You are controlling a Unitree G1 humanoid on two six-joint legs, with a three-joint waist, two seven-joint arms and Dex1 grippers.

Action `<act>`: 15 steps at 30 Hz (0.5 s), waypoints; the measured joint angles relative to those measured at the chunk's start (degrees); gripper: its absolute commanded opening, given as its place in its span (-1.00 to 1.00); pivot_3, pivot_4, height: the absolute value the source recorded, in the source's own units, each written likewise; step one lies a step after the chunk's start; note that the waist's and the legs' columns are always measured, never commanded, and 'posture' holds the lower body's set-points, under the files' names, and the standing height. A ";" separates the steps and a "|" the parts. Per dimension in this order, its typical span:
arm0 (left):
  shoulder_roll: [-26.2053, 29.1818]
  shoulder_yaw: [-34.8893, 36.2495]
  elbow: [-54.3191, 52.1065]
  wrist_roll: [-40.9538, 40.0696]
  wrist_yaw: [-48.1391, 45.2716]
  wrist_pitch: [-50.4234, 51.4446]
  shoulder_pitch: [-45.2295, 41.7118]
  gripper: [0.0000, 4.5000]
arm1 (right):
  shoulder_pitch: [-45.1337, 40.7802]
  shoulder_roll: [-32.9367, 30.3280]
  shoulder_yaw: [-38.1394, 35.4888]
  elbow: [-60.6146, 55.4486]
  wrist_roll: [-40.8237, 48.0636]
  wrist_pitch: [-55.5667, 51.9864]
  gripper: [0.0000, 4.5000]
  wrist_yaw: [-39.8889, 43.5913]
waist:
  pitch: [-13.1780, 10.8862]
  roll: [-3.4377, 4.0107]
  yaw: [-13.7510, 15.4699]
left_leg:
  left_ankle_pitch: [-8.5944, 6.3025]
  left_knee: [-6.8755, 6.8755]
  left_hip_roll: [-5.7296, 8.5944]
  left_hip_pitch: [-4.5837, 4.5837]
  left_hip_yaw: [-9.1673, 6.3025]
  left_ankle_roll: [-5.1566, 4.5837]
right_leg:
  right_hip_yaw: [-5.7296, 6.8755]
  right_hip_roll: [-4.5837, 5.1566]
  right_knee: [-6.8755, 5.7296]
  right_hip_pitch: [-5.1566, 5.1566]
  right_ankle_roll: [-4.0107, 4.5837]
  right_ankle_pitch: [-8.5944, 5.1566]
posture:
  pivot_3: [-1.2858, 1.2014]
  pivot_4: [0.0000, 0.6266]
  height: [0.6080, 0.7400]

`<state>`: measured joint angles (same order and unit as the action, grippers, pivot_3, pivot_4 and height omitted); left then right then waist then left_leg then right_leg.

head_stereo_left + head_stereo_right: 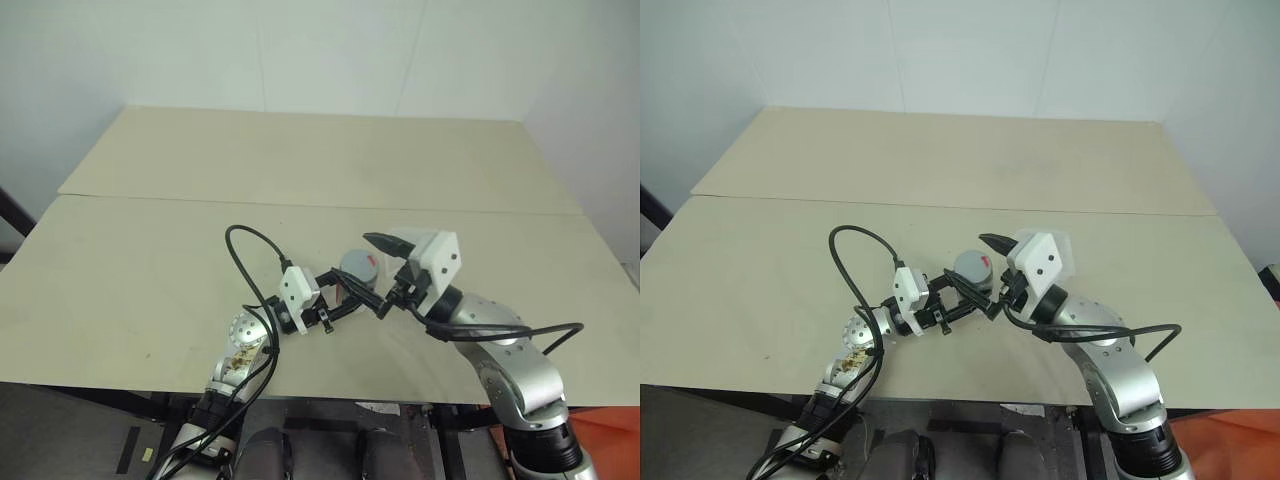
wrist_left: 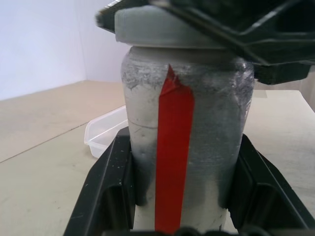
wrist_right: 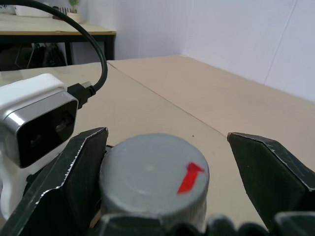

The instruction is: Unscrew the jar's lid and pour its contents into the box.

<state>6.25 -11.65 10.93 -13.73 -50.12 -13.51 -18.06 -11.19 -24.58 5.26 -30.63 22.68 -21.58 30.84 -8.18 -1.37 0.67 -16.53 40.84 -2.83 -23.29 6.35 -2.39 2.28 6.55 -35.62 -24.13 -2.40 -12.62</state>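
left gripper: clamped on jar, held near table's near edge
right gripper: fingers apart, either side of lid
box: on table behind jar

In the head views the jar is partly covered by the left gripper, so its base cannot be made out there. The left wrist view cuts off the jar's bottom at the picture's edge, and the right gripper hides part of the lid. The box shows as one corner behind the jar; the rest is hidden, and whether anything lies inside cannot be told. The contents stay unseen within the closed jar.
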 measured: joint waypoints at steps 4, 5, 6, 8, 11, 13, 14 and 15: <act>0.03 0.07 0.23 0.00 -0.02 0.00 0.00 -0.12 | 1.87 -1.20 -1.35 -1.01 0.98 0.00 0.98 0.62 | 0.00 0.00 -0.01 | -0.01 0.00 0.00 0.00 0.00 -0.01 | 0.00 0.00 0.01 0.00 0.00 0.00 | 0.03 -0.52 1.00; 0.02 0.08 0.23 -0.01 -0.03 0.00 0.00 -0.12 | 2.30 -1.60 -1.66 -1.41 1.21 0.00 0.98 0.72 | 0.00 0.00 0.00 | -0.01 0.00 0.00 0.00 -0.01 -0.01 | 0.00 0.00 0.01 0.00 0.00 0.00 | 0.03 -0.52 1.00; 0.04 0.08 0.25 -0.01 -0.03 0.00 0.00 -0.12 | 2.65 -1.84 -1.90 -1.63 1.31 0.00 0.98 0.84 | 0.00 0.00 0.00 | -0.01 0.00 0.00 0.00 -0.01 -0.01 | 0.00 0.00 0.01 0.00 0.00 0.00 | 0.03 -0.52 1.00; 0.04 0.09 0.39 -0.01 -0.12 -0.01 0.00 -0.12 | 3.40 -2.29 -2.43 -2.08 1.62 0.00 0.98 1.24 | 0.00 0.00 0.00 | -0.01 0.00 0.00 0.00 -0.01 -0.01 | 0.00 0.00 0.01 0.00 0.00 0.00 | 0.03 -0.52 1.00; -0.05 0.10 0.99 -0.01 -0.17 -0.09 -0.02 -0.12 | 4.68 -3.39 -3.45 -2.65 2.07 0.04 0.98 1.88 | 0.00 0.00 0.07 | -0.01 0.00 0.00 0.00 -0.02 -0.01 | 0.01 0.00 0.02 0.01 0.00 0.00 | 0.03 -0.52 1.00; 0.03 0.31 1.31 -0.01 -0.17 -0.09 -0.02 -0.12 | 5.77 -4.02 -4.25 -2.77 2.35 0.06 0.98 2.42 | 0.00 0.00 0.01 | -0.01 0.01 0.01 0.00 -0.01 -0.02 | 0.00 0.00 0.03 0.01 0.00 0.00 | 0.03 -0.52 1.00; 0.03 0.35 1.31 -0.01 -0.17 -0.11 -0.02 -0.12 | 6.03 -4.29 -4.51 -2.78 2.35 0.07 0.98 2.69 | 0.00 0.00 0.01 | -0.01 0.00 0.01 0.00 -0.01 -0.02 | 0.00 0.00 0.03 0.02 0.00 0.00 | 0.03 -0.52 1.00; -0.02 0.33 1.31 -0.01 -0.17 -0.14 -0.02 -0.12 | 6.40 -4.53 -4.89 -2.86 2.35 0.15 0.98 2.90 | 0.00 0.00 0.01 | -0.01 0.00 0.00 0.01 -0.02 -0.02 | 0.00 0.00 0.03 0.02 0.00 0.00 | 0.03 -0.52 1.00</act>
<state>6.24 -11.32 12.23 -13.74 -50.30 -13.65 -18.08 -4.80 -29.12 0.37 -33.49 25.03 -21.43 33.74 -8.19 -1.37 0.68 -16.54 40.85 -2.83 -23.29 6.33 -2.41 2.28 6.55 -35.59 -24.12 -2.40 -12.62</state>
